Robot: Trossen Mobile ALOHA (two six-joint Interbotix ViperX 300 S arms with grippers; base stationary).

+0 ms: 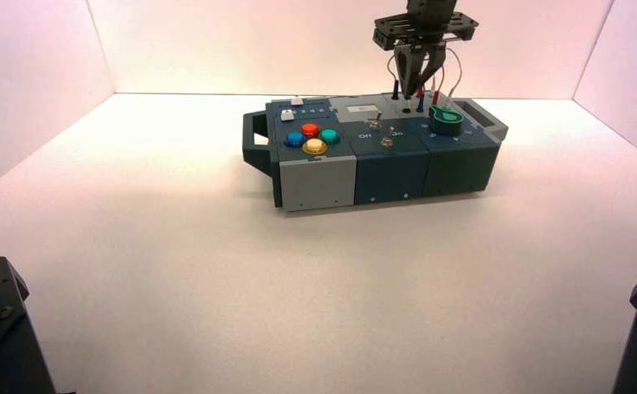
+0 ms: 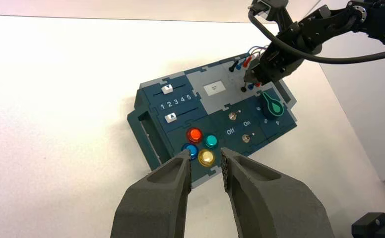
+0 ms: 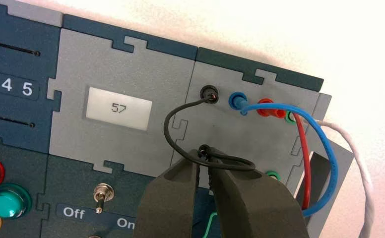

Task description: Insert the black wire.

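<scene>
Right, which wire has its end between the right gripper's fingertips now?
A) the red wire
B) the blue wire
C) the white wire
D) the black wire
D: the black wire loops from its socket at the box's far edge down to the right gripper's fingertips, over the box's gray socket panel.
</scene>
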